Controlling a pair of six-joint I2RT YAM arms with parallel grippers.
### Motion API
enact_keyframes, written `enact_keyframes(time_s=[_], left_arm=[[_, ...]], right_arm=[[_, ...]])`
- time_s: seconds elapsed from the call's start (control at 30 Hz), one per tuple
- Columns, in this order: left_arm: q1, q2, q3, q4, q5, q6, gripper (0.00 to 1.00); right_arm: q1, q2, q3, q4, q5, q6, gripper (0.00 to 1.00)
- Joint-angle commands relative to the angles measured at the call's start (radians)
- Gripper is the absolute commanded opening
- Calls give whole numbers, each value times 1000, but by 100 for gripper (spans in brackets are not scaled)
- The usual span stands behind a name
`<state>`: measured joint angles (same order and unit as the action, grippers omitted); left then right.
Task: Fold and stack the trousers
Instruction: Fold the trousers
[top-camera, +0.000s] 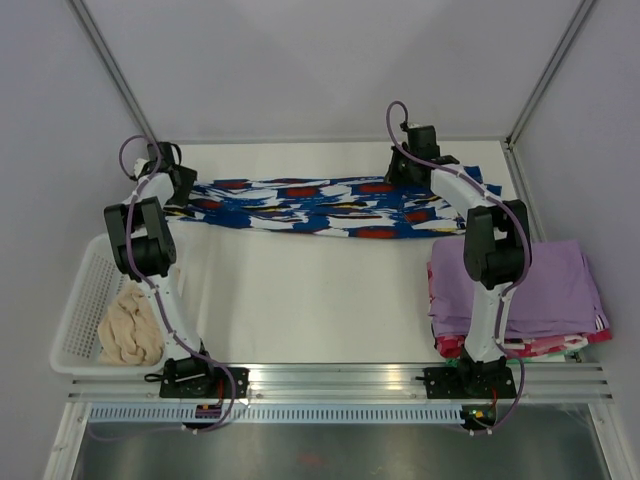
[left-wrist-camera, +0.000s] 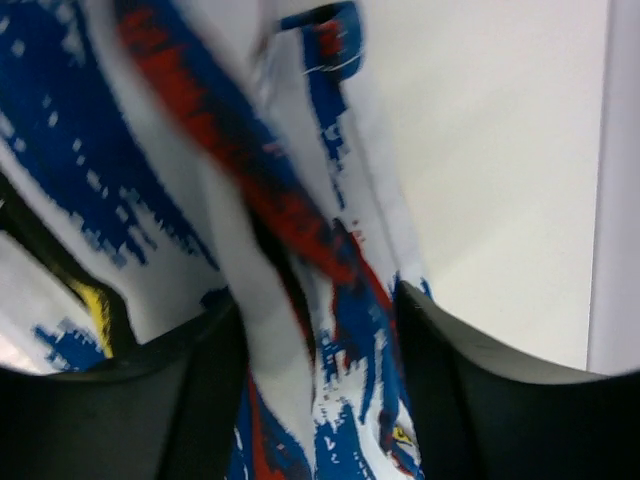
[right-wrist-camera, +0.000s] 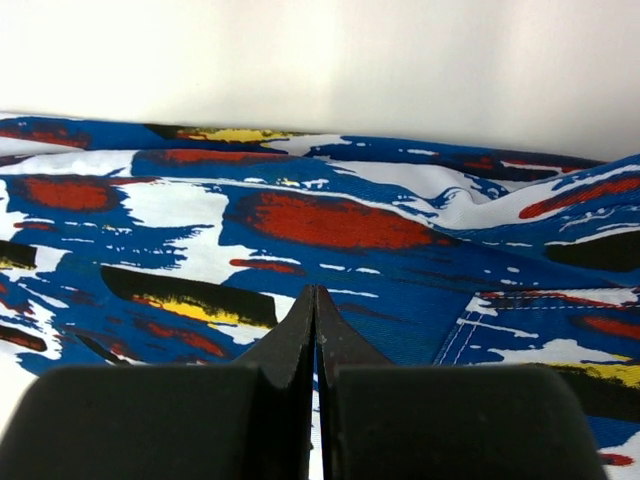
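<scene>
The trousers, in a blue, white and black print with red and yellow flecks, lie stretched lengthways across the back of the table. My left gripper is at their left end. In the left wrist view the left gripper is open around a bunched fold of the trousers. My right gripper is over their right part. In the right wrist view the right gripper has its fingers pressed together, holding nothing, above the fabric of the trousers, which spread out ahead of it.
A white basket at the near left holds a cream fluffy bundle. A stack of folded lilac garments lies at the near right over pink and red ones. Enclosure walls stand close behind and to both sides.
</scene>
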<state>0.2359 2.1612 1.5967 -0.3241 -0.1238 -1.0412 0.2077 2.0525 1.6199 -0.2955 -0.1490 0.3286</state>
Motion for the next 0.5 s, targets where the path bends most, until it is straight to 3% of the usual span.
enact_keyframes(time_s=[0.0, 0.03, 0.1, 0.2, 0.47], left_arm=[[17, 51, 150, -19, 26, 72, 71], [17, 86, 181, -44, 53, 99, 82], [20, 118, 271, -128, 85, 122, 88], [20, 140, 328, -204, 96, 170, 91], [42, -30, 218, -228, 59, 291, 95]], right_arm=[[9, 32, 57, -20, 20, 20, 1], [9, 37, 61, -22, 20, 21, 1], [10, 51, 75, -31, 20, 24, 1], [10, 67, 95, -48, 23, 24, 2], [10, 78, 110, -68, 37, 10, 3]])
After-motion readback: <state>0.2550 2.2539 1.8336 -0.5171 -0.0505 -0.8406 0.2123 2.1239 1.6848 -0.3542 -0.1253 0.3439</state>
